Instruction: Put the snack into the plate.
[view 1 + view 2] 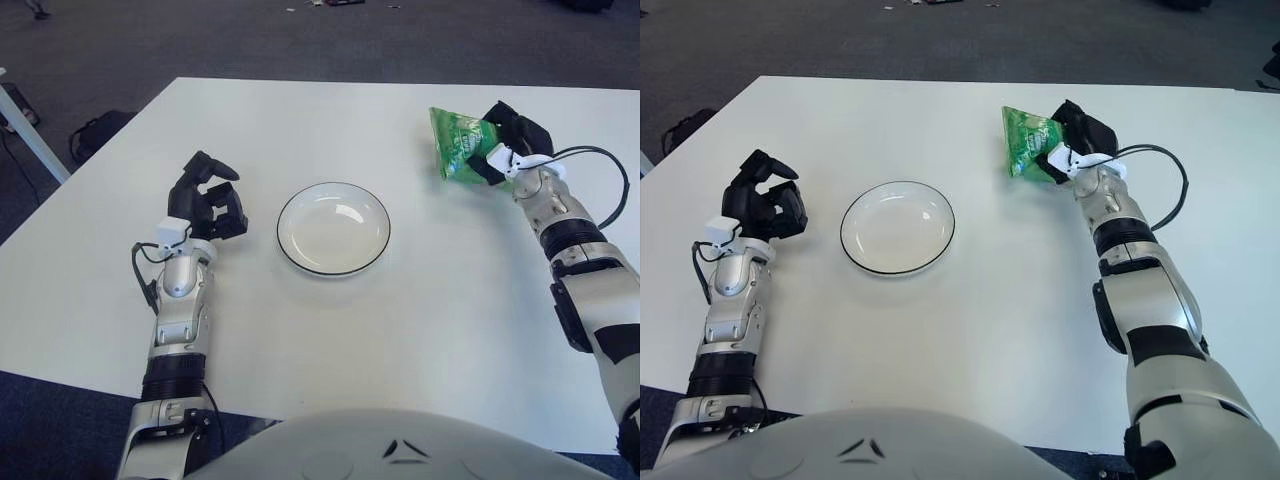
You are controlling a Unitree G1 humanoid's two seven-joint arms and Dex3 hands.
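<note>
Left eye view shows the right hand (508,150) at the far right of the white table (300,330), its dark fingers (478,165) wrapped around one edge of a green snack bag (455,143). The bag juts out from the fingers toward the robot's left and stands tilted, and whether its lower edge touches the tabletop cannot be told. A black cable (600,170) loops out from behind the right wrist over the table. Well to the left of those fingers, and nearer the robot, a white plate with a dark rim (333,228) sits flat on the table with nothing in it; the bag is well apart from it. On the other side of the plate, the left hand (208,205) shows just beside the rim, raised on its forearm, its black fingers (215,168) curled inward and holding nothing. Beyond the table's far edge lies dark carpet (200,40), with a dark bag (95,132) on the floor off the table's left corner.
</note>
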